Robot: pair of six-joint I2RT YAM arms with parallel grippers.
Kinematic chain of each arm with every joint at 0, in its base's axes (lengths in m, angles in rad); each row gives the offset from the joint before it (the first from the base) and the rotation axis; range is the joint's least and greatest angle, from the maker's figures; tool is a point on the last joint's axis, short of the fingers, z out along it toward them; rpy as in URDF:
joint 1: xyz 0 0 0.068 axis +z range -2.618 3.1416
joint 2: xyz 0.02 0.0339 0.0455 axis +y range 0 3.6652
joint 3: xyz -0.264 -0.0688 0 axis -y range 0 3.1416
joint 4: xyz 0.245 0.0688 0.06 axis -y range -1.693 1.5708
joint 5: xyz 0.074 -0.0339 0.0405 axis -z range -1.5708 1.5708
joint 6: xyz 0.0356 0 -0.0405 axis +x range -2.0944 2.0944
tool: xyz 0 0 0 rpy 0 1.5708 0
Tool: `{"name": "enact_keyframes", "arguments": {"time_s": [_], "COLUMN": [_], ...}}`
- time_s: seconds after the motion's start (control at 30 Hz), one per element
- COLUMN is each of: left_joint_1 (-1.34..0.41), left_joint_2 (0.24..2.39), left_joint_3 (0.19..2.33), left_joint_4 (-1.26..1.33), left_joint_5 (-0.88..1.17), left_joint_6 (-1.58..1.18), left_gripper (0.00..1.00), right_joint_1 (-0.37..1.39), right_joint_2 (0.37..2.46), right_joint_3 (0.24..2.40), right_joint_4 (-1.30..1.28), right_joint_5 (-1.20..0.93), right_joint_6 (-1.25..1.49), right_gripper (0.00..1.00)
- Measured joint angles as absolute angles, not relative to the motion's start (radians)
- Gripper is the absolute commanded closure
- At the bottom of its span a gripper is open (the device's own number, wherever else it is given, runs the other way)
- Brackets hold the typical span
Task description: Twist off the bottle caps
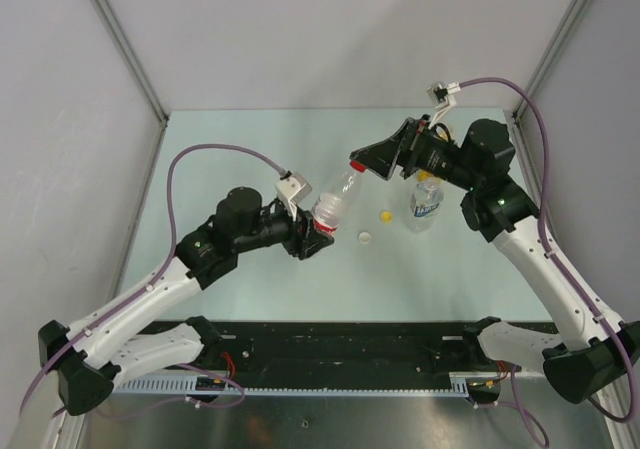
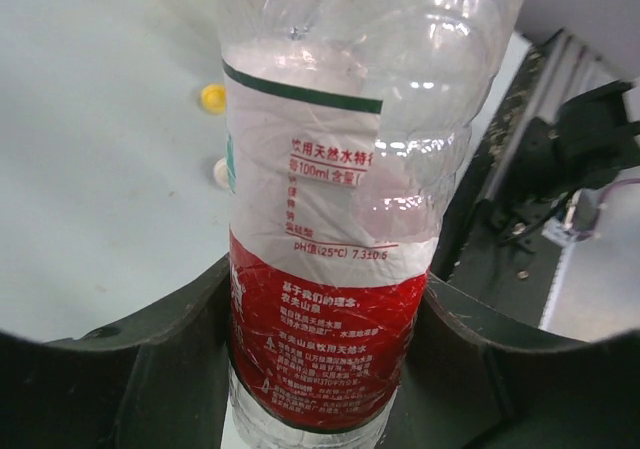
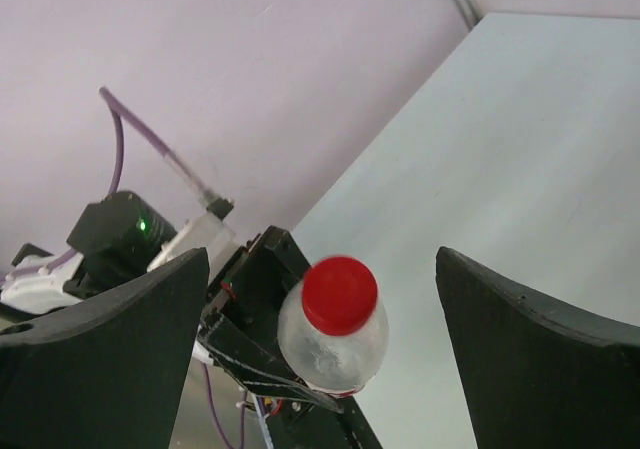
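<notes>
Clear glossy plastic bottle (image 2: 330, 169) w/ smooth cap (image 3: 340, 294).

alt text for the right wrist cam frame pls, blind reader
A small round red plastic screw cap on a clear plastic bottle faces the camera, centred between the right gripper's wide-open black fingers, touching neither. The left gripper holds the bottle from behind, over a pale green table.

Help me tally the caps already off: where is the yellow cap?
In the top view, the yellow cap lies loose on the table right of centre, between the white cap and the blue-label bottle.
</notes>
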State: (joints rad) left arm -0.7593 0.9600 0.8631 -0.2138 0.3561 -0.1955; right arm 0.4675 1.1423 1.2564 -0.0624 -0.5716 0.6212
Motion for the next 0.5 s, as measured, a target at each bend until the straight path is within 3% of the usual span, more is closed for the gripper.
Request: {"name": "enact_keyframes", "arguments": {"time_s": [0.5], "left_joint_1": [-0.992], "left_joint_2": [0.972], "left_joint_3": [0.886], "left_joint_4": [-0.466], "left_joint_5": [-0.128], "left_joint_6": [-0.013], "left_gripper": [0.56], "right_joint_1": [0.406], "right_joint_2": [1.179], "right_joint_3": [1.256], "right_joint_4": [-0.146], "right_joint_5": [-0.562], "right_joint_6": [0.628], "right_gripper": [0.01]}}
